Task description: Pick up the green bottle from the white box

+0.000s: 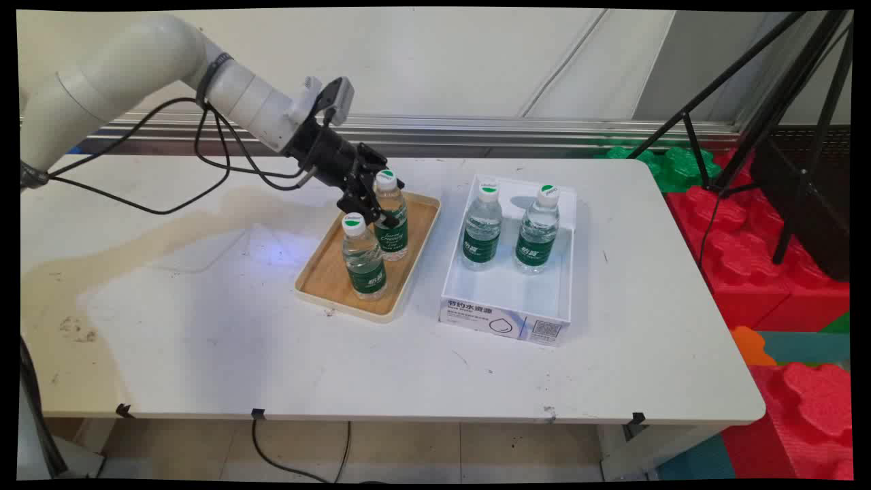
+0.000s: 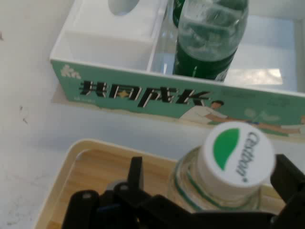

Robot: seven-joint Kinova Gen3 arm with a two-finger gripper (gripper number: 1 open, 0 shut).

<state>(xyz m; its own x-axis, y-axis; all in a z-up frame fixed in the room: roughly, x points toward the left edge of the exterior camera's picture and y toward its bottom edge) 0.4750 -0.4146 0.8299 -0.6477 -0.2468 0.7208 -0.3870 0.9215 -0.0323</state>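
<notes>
White-capped, green-labelled bottle [image 2: 224, 181] apparently between end effector [image 1: 378, 216] fingers.

A water bottle [image 2: 224, 176] with a white cap bearing a green leaf mark stands between the two black fingers [image 2: 136, 174] of the gripper [image 2: 209, 183], over a wooden tray [image 2: 95, 167] with a cream rim. Beyond the tray, past the fingertips, lies a white box [image 2: 109, 43] with a green printed side wall; another green-labelled bottle [image 2: 209, 40] stands inside it.
</notes>
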